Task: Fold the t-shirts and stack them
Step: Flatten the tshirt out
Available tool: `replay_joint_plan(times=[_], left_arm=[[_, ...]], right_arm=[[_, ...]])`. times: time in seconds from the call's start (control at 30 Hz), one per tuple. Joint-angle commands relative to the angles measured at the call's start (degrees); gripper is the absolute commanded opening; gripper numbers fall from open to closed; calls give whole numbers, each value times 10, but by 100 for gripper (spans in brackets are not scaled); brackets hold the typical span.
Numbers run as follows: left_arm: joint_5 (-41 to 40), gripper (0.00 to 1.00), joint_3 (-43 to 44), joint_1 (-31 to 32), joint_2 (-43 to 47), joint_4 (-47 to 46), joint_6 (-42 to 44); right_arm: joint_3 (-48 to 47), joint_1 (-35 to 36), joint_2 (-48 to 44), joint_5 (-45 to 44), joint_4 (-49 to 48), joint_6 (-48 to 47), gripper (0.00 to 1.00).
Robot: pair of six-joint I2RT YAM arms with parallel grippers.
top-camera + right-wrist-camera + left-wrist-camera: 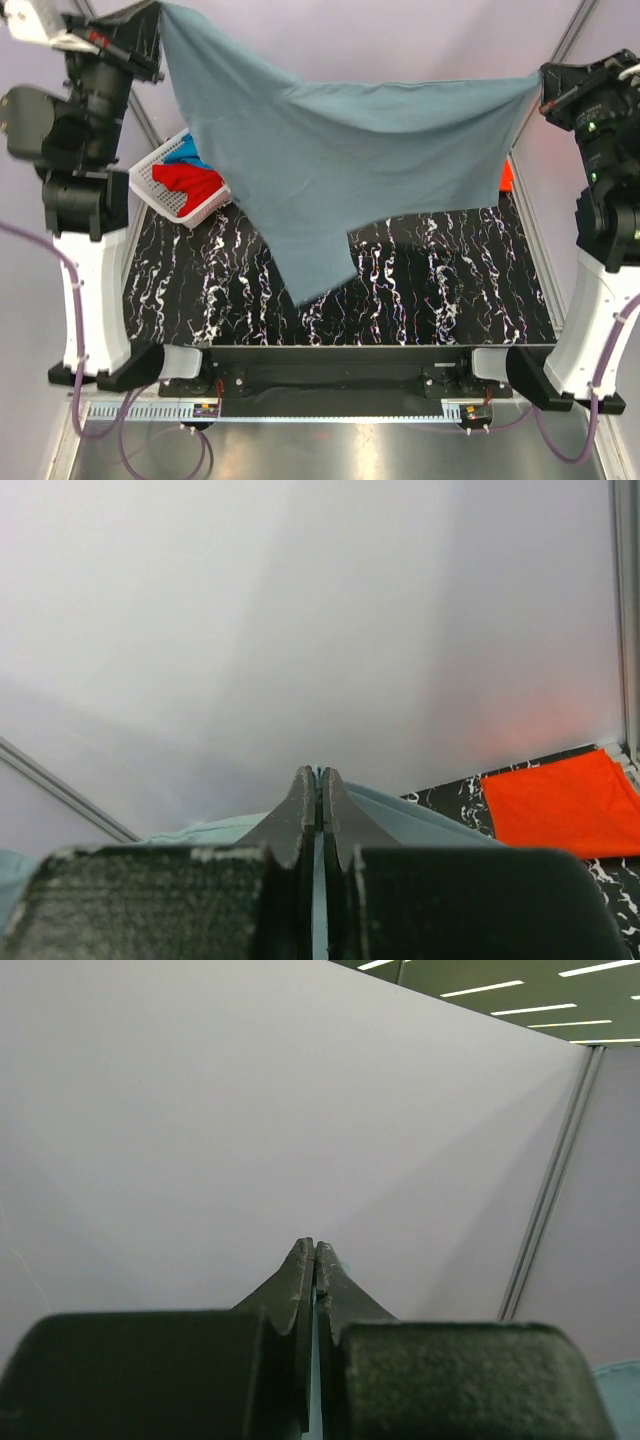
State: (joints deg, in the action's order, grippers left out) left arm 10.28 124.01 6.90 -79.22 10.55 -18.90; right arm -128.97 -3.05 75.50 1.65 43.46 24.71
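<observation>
Two robot arms are holding one dull grey-blue t-shirt [340,160] spread in the air above the black marbled table [450,290]. The left gripper [312,1248] is pinching one corner of the cloth high above the table's far left corner, with its jaws pressed together on a sliver of fabric. The right gripper [317,773] is clamping the opposite corner above the table's far right edge, its jaws likewise closed on the cloth. The shirt is hanging between them like a curtain. One lower part is dangling toward the table's middle without clearly touching it. Holding it this way is probably letting the garment straighten before it is laid flat for folding. An orange-red t-shirt [560,800] is lying flat at the table's far right corner. A white slotted basket [150,180] is sitting at the table's far left, holding a red t-shirt [190,180] and a bright blue t-shirt [192,157].
</observation>
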Motion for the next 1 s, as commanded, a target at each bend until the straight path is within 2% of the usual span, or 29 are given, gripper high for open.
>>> replay_joint_plan(times=[0.0, 0.1, 0.2, 0.4, 0.5, 0.7, 0.87, 0.97], left_arm=[[-6, 0, -64, -3, 94, -88, 0], [-2, 0, -144, -3, 175, -100, 2], [-9, 0, -173, -3, 245, -88, 1], [22, 0, -173, -3, 331, -66, -71], [23, 0, -164, -5, 346, -53, -73], [8, 0, -48, -5, 268, -17, -29], [-20, 0, -4, -5, 145, -28, 13], [-9, 0, -31, -5, 86, -62, 15]], right_arm=[[-12, 0, -39, 11, 2, -23, 0], [-7, 1, -80, 1, 32, -27, 0], [-14, 1, -122, -11, 68, -20, 0], [-31, 1, -197, -29, 118, 20, 0], [-57, 1, -211, -45, 137, 34, 0], [-120, 1, -169, -77, 149, 24, 0], [-44, 5, -114, -89, 72, 17, 0], [14, 5, -68, -76, 34, 12, 0]])
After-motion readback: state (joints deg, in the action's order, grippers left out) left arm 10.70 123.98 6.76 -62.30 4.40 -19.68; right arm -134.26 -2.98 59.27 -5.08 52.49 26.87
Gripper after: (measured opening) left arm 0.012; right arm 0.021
